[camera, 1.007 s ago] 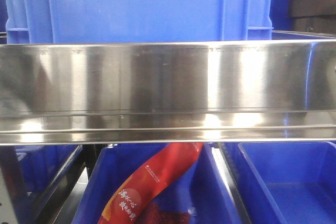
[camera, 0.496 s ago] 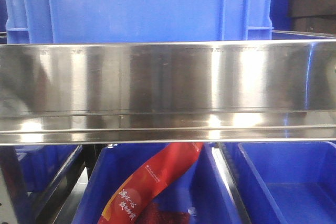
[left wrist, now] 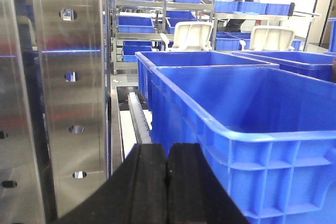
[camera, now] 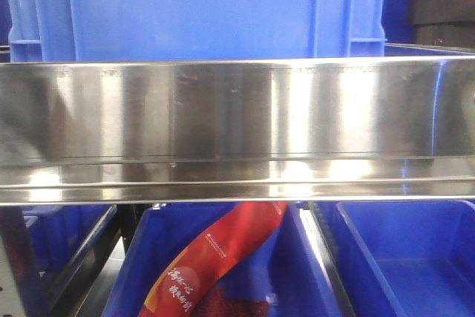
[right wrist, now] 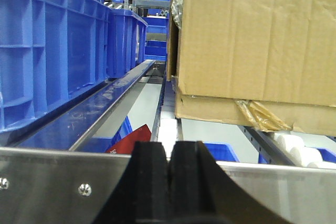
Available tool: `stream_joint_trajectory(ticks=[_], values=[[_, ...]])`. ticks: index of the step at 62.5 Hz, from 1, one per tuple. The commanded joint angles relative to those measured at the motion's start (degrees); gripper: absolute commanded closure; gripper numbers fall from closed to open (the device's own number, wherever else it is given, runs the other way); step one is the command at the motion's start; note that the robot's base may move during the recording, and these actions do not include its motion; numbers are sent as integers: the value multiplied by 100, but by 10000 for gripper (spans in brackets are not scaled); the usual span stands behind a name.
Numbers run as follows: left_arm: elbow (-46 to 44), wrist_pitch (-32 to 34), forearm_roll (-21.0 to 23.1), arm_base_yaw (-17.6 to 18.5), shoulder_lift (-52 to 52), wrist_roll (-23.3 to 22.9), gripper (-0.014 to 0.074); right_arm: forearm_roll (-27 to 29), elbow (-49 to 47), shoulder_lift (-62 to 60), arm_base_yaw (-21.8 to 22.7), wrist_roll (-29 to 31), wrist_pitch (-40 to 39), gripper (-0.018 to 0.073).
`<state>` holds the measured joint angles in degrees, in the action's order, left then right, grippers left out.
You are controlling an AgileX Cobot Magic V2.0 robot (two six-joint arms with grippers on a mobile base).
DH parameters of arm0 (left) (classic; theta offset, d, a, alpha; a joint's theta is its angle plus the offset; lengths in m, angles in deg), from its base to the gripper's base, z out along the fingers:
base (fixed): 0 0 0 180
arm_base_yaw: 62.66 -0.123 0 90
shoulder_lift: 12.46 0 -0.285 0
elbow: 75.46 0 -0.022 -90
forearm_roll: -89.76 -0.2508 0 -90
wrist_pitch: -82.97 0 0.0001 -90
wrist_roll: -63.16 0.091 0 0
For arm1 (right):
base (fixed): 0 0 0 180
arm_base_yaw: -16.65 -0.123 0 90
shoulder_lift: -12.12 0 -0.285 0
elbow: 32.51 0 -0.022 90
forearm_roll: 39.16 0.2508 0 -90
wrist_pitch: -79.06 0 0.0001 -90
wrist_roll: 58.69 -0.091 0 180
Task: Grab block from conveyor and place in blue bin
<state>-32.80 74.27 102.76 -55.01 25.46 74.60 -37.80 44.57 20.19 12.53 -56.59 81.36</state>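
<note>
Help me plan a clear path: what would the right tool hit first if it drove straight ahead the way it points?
Probably the steel rail crossing just ahead of the shut right tool. If it clears that, the cardboard box stands further on, slightly right. Depth is unclear.

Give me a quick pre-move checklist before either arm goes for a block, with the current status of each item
1. Left gripper empty: ok, pads pressed together with nothing between them.
2. Right gripper empty: ok, also shut on nothing.
3. Jaws opened for a grab: not ok, both are shut.
4. Block located: not ok, none shows in any view.
5. Conveyor belt in sight: cannot tell, the front view is filled by a steel rail, with a red packet in the bin below.
6. Blue bin ready to receive: ok, it sits open-topped beside the left gripper, and the part of its inside that shows is empty.
</note>
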Motion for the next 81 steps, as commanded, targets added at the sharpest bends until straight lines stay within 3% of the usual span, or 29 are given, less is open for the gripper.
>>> stream_joint_trajectory(ticks=[1,13,18,24,30,43,51,81], values=[[56,116,12,-6,-125,29,708,10,14,-29,39,39,-144,727],[594,175,-30,-6,-687,29,708,10,14,-29,39,39,-144,727],[1108,345,-226,-135,-1029,-417,708,10,14,-29,39,39,-144,727],[1799,682,-1082,-374,-1481,-1463,708,10,14,-29,39,39,-144,727],[2421,1095,-1790,-608,-1925,-1687,708,10,14,-29,39,39,-144,727],[3444,984,-1409,-837,-2884,-1520,708,10,14,-29,39,39,-144,727],[3457,731,-1385,-860,-3013,-1464,708,10,14,-29,39,39,-144,727],[3457,915,-1385,-860,-3013,-1464,708,10,14,-29,39,39,-144,727]])
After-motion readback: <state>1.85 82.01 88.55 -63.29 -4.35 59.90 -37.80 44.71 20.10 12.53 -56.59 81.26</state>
